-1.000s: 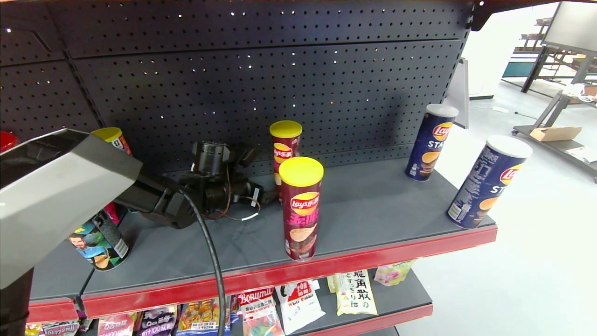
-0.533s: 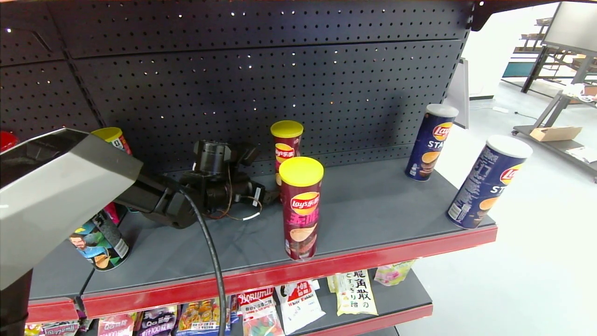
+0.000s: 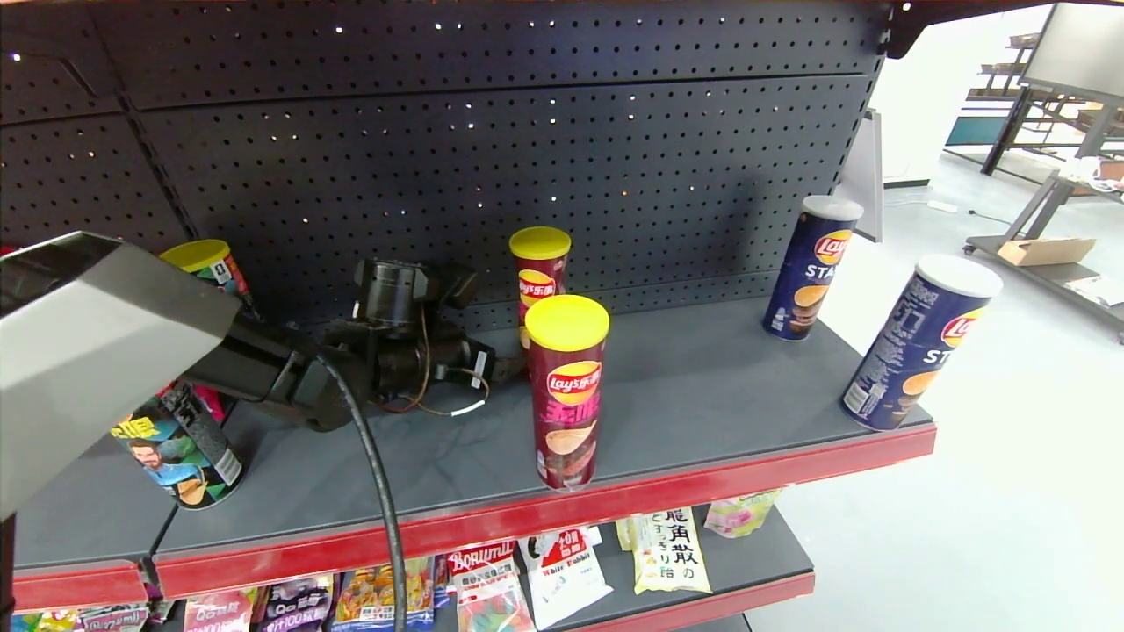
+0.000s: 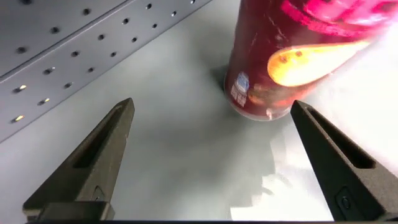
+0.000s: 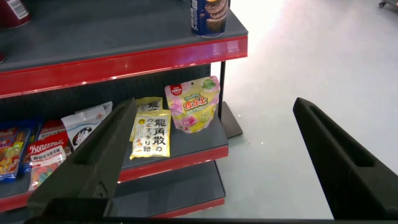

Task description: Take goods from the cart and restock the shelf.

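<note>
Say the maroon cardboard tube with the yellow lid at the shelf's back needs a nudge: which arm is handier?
Left, probably. Its open left gripper is over the grey shelf by that maroon tube; the right gripper is off the shelf, facing the snack bags below.

Maroon cans (image 3: 566, 412) with yellow lids (image 3: 566, 321), navy cans (image 3: 909, 360) with white lids (image 3: 959, 274), grey shelf (image 3: 702, 395).

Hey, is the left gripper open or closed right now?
Open. On the left gripper, the fingers stand wide apart, and the maroon can stands on the shelf just beyond their tips.
</note>
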Motion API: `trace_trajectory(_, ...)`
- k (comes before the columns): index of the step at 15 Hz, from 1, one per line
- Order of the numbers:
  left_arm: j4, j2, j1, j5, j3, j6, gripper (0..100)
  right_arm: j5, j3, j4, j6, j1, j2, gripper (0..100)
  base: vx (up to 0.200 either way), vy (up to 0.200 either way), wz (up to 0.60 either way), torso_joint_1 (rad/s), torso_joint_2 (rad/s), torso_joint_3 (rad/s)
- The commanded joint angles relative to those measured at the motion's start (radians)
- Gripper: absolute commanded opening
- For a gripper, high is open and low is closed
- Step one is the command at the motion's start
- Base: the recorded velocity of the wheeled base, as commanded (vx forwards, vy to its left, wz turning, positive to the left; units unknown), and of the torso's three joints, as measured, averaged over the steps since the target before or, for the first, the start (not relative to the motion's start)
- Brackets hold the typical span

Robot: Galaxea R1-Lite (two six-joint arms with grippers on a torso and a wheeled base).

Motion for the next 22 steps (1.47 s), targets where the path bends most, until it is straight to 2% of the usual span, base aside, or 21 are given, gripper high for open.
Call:
trace_trajectory(1,0.112,-0.187,0.058,0.000,0.064,0.057,100,0.000,0.001,0.000,0.000,0.000,0.002,100,0.000,0.000,0.00,0.000,0.00,0.000)
trace_trajectory(3,0.209,-0.353,0.098,-0.002,0.137,0.085,100,0.000,-0.001,0.000,0.000,0.000,0.002,100,0.000,0.000,0.00,0.000,0.00,0.000)
trace_trajectory(5,0.272,-0.502,0.124,-0.002,0.214,0.087,100,0.000,0.001,0.000,0.000,0.000,0.002,100,0.000,0.000,0.00,0.000,0.00,0.000)
trace_trajectory(6,0.332,-0.624,0.138,-0.005,0.268,0.085,100,0.000,0.001,0.000,0.000,0.000,0.002,100,0.000,0.000,0.00,0.000,0.00,0.000)
trace_trajectory(7,0.436,-0.752,0.143,-0.003,0.283,0.079,100,0.000,0.001,0.000,0.000,0.000,0.002,100,0.000,0.000,0.00,0.000,0.00,0.000)
trace_trajectory(8,0.493,-0.853,0.155,-0.010,0.309,0.079,100,0.001,-0.001,0.000,0.000,0.000,0.002,100,0.000,0.000,0.00,0.000,0.00,0.000)
trace_trajectory(9,0.502,-0.896,0.164,-0.013,0.331,0.079,100,0.000,-0.001,0.000,0.000,0.000,0.002,100,0.000,0.000,0.00,0.000,0.00,0.000)
trace_trajectory(10,0.503,-1.051,0.183,-0.013,0.406,0.076,100,0.001,-0.001,0.000,0.000,0.000,0.002,100,0.000,0.000,0.00,0.000,0.00,0.000)
trace_trajectory(11,0.505,-1.141,0.202,-0.013,0.438,0.060,100,0.000,-0.001,0.000,0.000,0.000,0.002,100,0.000,0.000,0.00,0.000,0.00,0.000)
trace_trajectory(13,0.511,-1.364,0.215,-0.033,0.509,-0.058,100,0.000,0.001,0.000,0.000,0.000,0.002,100,0.000,0.000,0.00,0.000,0.00,0.000)
trace_trajectory(14,0.536,-1.460,0.213,-0.046,0.545,-0.079,100,0.000,0.001,0.000,0.000,0.000,0.002,100,0.000,0.000,0.00,0.000,0.00,0.000)
trace_trajectory(17,0.732,-1.718,0.212,-0.105,0.608,-0.081,100,0.000,-0.001,0.000,0.000,0.000,0.002,100,0.000,0.000,0.00,0.000,0.00,0.000)
trace_trajectory(18,0.841,-1.804,0.207,-0.123,0.615,-0.081,100,0.000,0.001,0.000,0.000,0.000,0.002,100,0.000,0.000,0.00,0.000,0.00,0.000)
trace_trajectory(20,0.922,-1.882,0.207,-0.126,0.624,-0.081,100,0.003,-0.001,0.000,-0.003,0.002,0.002,100,0.000,0.000,0.00,0.000,0.00,0.000)
trace_trajectory(22,0.987,-2.020,0.207,-0.120,0.705,-0.078,100,0.001,-0.001,0.000,0.000,0.000,0.002,100,0.000,0.000,0.00,0.000,0.00,0.000)
